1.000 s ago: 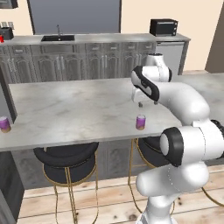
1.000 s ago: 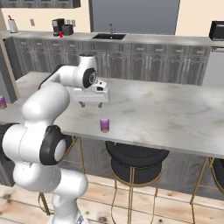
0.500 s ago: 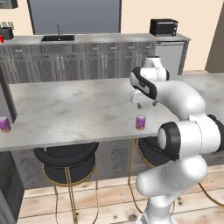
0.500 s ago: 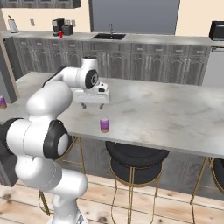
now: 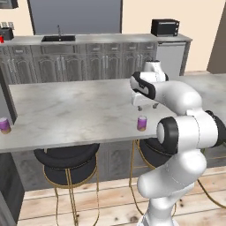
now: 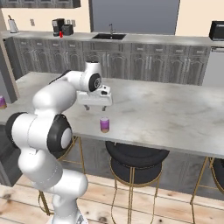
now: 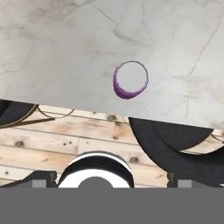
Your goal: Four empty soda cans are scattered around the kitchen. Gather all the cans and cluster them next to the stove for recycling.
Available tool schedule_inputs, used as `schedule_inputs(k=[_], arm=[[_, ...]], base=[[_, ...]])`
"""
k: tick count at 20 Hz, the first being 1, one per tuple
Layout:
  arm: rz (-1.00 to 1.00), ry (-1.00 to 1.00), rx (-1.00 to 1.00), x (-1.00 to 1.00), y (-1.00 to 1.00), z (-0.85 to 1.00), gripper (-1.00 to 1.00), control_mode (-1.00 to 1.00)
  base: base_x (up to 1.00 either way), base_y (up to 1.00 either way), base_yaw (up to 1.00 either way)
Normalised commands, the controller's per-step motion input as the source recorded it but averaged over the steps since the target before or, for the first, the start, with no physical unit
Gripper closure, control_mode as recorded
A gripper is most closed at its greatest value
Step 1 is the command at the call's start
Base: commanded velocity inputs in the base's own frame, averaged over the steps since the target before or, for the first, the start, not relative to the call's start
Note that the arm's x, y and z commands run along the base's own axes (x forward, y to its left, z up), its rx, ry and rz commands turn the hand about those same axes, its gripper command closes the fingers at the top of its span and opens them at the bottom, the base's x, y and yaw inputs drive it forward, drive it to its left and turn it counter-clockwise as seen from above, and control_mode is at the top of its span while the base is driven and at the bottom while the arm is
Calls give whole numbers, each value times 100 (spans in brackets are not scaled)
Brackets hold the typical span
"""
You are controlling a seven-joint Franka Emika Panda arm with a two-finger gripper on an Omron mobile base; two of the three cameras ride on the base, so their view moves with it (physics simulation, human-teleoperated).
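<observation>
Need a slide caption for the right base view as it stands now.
Open gripper poised above a purple soda can near the marble island counter's front edge, black stool below.

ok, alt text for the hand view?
Top-down look at a purple can standing upright on a marble counter, near its edge. Below the edge are plank floor and a black stool seat.
</observation>
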Motion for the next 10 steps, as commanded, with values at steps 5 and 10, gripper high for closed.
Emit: schedule_inputs(k=[5, 10], arm=[[-2, 0, 0, 18, -14, -20, -100, -100], [-2, 0, 0, 21, -4, -20, -100, -100]], base=[[0, 0, 0], [0, 0, 0]])
